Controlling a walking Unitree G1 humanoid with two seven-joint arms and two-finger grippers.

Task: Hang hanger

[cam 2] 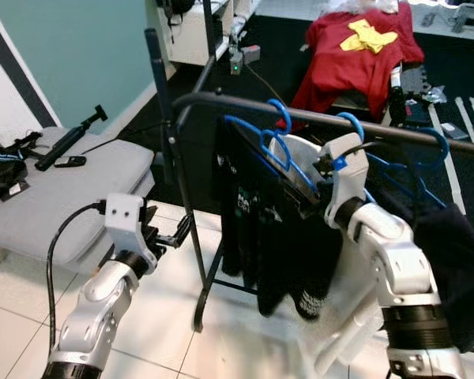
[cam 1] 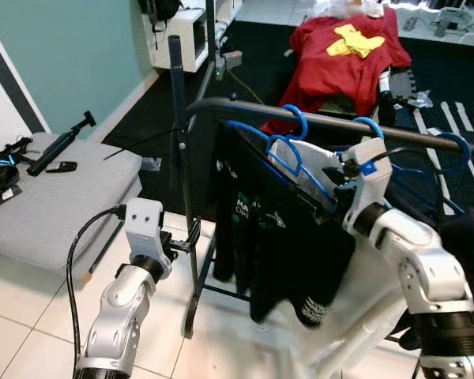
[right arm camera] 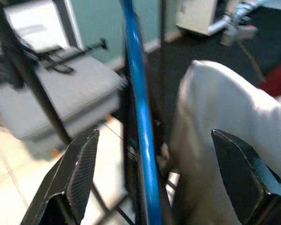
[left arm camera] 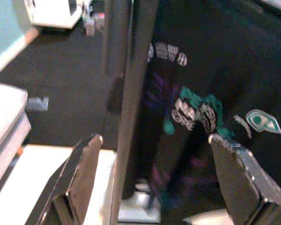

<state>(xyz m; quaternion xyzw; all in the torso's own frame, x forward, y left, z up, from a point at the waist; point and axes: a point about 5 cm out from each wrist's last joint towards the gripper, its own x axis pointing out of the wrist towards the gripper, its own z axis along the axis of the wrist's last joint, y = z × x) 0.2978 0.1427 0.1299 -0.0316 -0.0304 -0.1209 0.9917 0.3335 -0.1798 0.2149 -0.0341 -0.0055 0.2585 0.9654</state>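
2 hands are raised at a black clothes rack [cam 1: 183,158]. The right hand [cam 1: 325,178] is up at the rail [cam 1: 395,130], its fingers spread wide, with nothing clamped between them. In the right wrist view a blue hanger [right arm camera: 139,117] runs lengthwise through the gap between the 2 fingers [right arm camera: 79,173], nearer one than the other, and a white garment [right arm camera: 225,140] hangs just beyond it. I cannot tell for certain whether the hanger bar touches either finger, since that view is blurred. From the head views this hanger's hook [cam 1: 296,118] is over the rail, just above and ahead of the right hand, and a dark printed shirt [cam 1: 257,221] hangs from the rack to the inner side of that hand. More blue hooks [cam 1: 458,146] sit on the rail off to the hand's outer side.

The left hand [cam 1: 191,237] is lower, at the rack's upright post, its fingers also wide apart and holding nothing. In the left wrist view the post [left arm camera: 131,103] stands in the gap between the fingers [left arm camera: 84,168], close to one of them, with the printed shirt just behind it.

A grey cushioned bench [cam 1: 55,205] lies to the outer side of the left hand, carrying a black tripod [cam 1: 59,146] and a small dark device [cam 1: 61,166]. Well beyond the rack, a red shirt [cam 1: 347,51] is draped over something low on the dark floor.
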